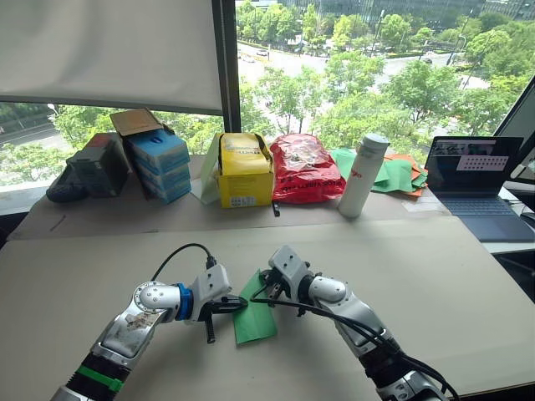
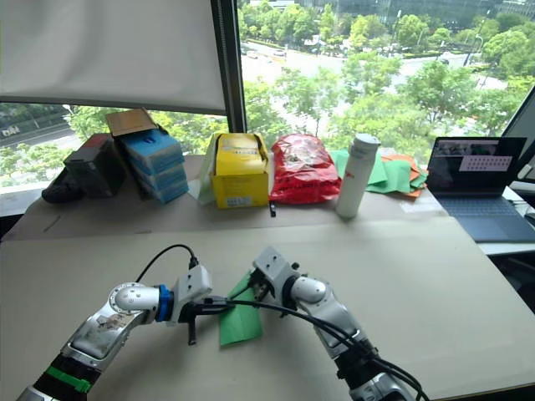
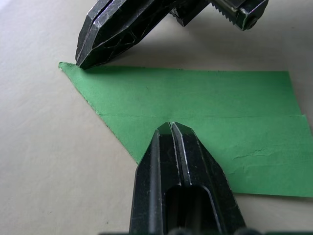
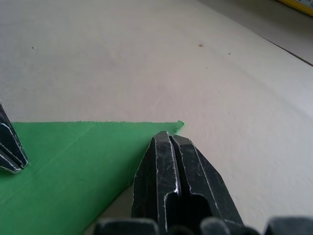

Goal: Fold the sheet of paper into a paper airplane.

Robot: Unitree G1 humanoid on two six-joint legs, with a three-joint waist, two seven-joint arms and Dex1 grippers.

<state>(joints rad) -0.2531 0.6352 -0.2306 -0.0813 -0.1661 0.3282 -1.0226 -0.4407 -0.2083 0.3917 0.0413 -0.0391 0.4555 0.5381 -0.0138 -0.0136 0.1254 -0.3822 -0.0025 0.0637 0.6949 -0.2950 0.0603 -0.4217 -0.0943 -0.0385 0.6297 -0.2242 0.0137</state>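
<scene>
So the sheet of paper [image 1: 254, 311] sits low and centre in the head views, flat on the table [image 1: 435, 276]. Both grippers cover part of it, so its full folded shape is hard to read. In the left wrist view it looks like a long pointed wedge with one crease running along it. The left gripper [image 3: 171, 126] has its fingers pinched together, tips pressed down on the paper near its crease. The right gripper [image 4: 169, 135] is closed too, tips touching down right at the pointed corner. Nothing is lifted or held.
</scene>
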